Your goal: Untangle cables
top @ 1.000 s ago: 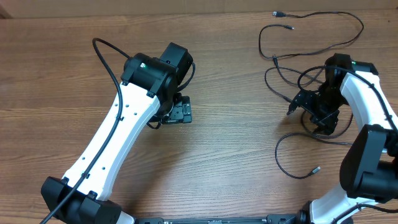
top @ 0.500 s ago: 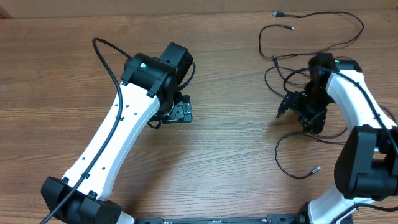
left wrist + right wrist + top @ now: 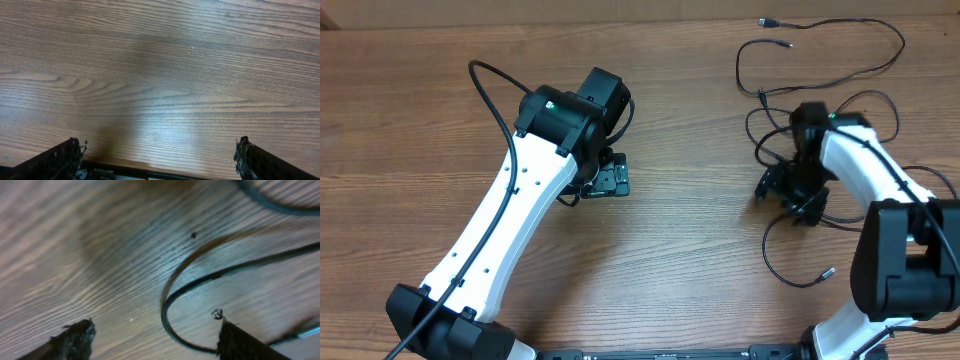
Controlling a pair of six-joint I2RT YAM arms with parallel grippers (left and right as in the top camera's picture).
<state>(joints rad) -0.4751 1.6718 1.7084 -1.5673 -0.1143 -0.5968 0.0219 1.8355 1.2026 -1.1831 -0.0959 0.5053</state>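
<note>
The cables [image 3: 738,68] lie as thin black strands on the right of the wooden table [image 3: 700,260], with small plug ends near the far edge. One loose strand [image 3: 767,250] loops near the front right. My right gripper [image 3: 783,194] is low over the tangle's left side and open. In the right wrist view a curved cable loop [image 3: 165,311] lies on the wood between the right gripper's [image 3: 156,337] fingers, closer to the right one and not pinched. My left gripper [image 3: 611,181] is open over bare wood at centre left, far from the cables. The left wrist view shows that left gripper [image 3: 159,159] with nothing between its fingers.
The left arm's white link [image 3: 510,220] runs diagonally across the left half of the table. The right arm's white link [image 3: 865,170] covers part of the tangle. The table's far edge [image 3: 620,14] runs along the top of the overhead view.
The right gripper has moved left and slightly toward the front over the cables, and its jaws have narrowed a little. The left arm has not moved.
</note>
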